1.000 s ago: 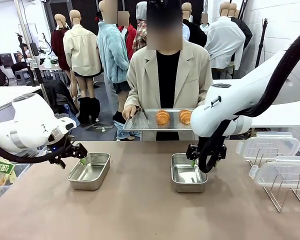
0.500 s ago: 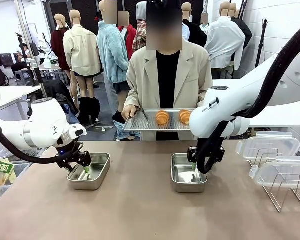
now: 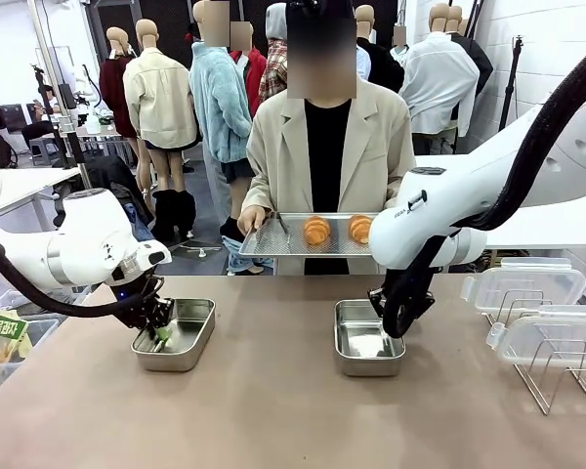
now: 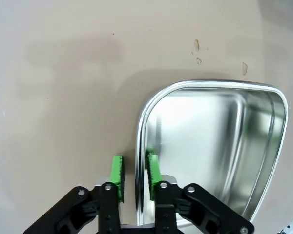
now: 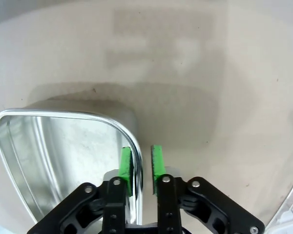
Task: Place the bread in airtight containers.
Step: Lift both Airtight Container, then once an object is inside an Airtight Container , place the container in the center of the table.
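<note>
Two bread rolls lie on a perforated steel tray that the person holds at the far edge. Two airtight containers stand open on the table, the left tin and the right tin. My left gripper reaches down over the left tin's near-left wall. In the left wrist view its gripper has green pads drawn in close on both sides of the tin's rim. In the right wrist view my right gripper straddles the right tin's rim the same way.
Clear plastic lids and a wire rack sit at the table's right end. A packet lies off the left side. Bare tabletop spreads in front of both tins.
The left arm swung in from the left and lowered its fingers over the left tin's wall. Both grippers narrowed from wide open to close around the rims. The right gripper sank slightly.
</note>
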Controlling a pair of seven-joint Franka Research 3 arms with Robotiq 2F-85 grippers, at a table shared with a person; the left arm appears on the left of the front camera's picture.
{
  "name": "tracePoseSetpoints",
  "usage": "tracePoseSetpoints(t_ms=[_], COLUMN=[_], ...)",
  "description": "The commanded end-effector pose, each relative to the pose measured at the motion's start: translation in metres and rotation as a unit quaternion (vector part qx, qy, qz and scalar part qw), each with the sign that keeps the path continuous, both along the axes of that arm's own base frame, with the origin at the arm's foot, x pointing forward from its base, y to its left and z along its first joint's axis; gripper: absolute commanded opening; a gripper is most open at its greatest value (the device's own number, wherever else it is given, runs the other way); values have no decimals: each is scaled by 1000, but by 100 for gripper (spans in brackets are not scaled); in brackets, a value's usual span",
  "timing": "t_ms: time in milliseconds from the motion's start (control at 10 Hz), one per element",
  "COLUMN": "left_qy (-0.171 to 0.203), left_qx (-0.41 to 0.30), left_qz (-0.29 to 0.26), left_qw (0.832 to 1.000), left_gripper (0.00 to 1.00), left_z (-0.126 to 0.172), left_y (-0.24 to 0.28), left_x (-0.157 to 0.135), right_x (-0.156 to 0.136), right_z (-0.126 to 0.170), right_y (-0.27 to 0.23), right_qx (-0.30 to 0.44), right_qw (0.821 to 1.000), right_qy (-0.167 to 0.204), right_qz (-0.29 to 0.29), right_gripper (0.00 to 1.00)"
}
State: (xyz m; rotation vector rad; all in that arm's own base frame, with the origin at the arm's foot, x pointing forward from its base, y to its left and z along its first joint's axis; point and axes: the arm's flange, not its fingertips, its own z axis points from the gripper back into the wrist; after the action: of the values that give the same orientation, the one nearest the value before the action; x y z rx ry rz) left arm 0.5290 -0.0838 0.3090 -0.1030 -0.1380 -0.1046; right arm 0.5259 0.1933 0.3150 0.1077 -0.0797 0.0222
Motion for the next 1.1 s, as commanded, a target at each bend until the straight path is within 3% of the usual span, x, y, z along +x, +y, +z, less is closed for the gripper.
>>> tracePoseSetpoints(t_ms=[0,300,500,600,1000], left_qy=[7,10,4,5,5], left_qx=[-1,-7,-21,-1,-1], left_qz=[-18,-25,-17,-16,-16], left_qw=[1000,1000,1000,1000,1000], left_gripper=[0,0,0,0,0], left_z=[5,6,8,2,2], left_y=[4,4,10,1,1], left_x=[-1,-1,-6,-2,-2], right_x=[9,15,24,7,7], right_z=[-3,-3,-7,1,1], right_y=[10,13,18,7,7], right_qx=[-23,-43,-69,-24,-24], right_qw=[1000,998,995,999,999], right_qy=[1,7,39,4,4], right_qz=[-15,-41,-64,-33,-33], right_gripper=[0,0,0,0,0])
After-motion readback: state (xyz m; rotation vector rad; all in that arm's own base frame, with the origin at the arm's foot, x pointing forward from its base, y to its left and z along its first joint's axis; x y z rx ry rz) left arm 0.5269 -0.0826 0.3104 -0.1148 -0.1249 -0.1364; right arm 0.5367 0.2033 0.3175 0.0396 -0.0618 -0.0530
